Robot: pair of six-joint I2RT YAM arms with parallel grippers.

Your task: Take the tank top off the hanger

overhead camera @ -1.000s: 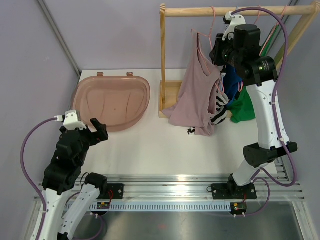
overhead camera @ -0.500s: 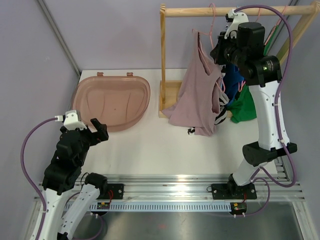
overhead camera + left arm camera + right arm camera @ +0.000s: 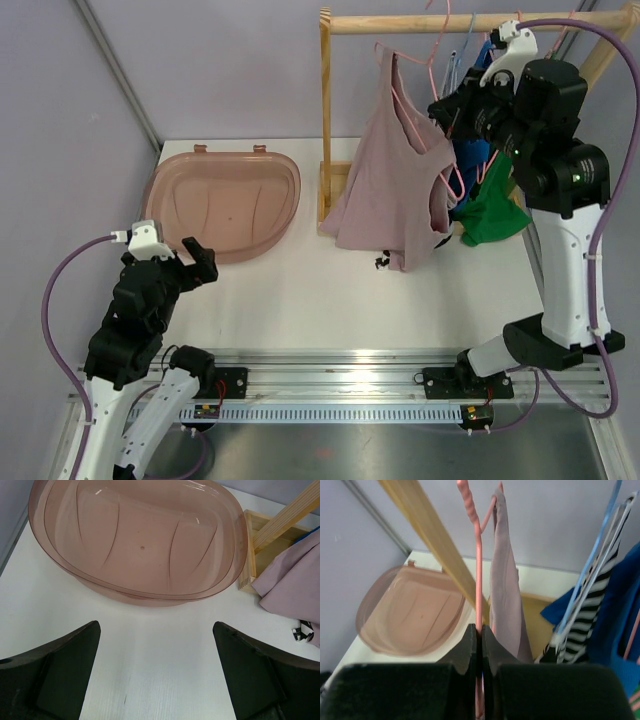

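Hanger (lower half) hidden behind right claw.

A white counter is seen. A big pink tub is set on its left side. The wooden foot of a clothes rack is stood just beside the tub. The bottom of the tank top is draped onto the counter there.

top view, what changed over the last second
The right hand pinched shut on the pink hanger, and its arm swung toward the right of the view, tugging the hanger with it. The pink tank top shifted and hangs a little differently. The left hand, wide open, the pink tub and the wooden rack stayed put.
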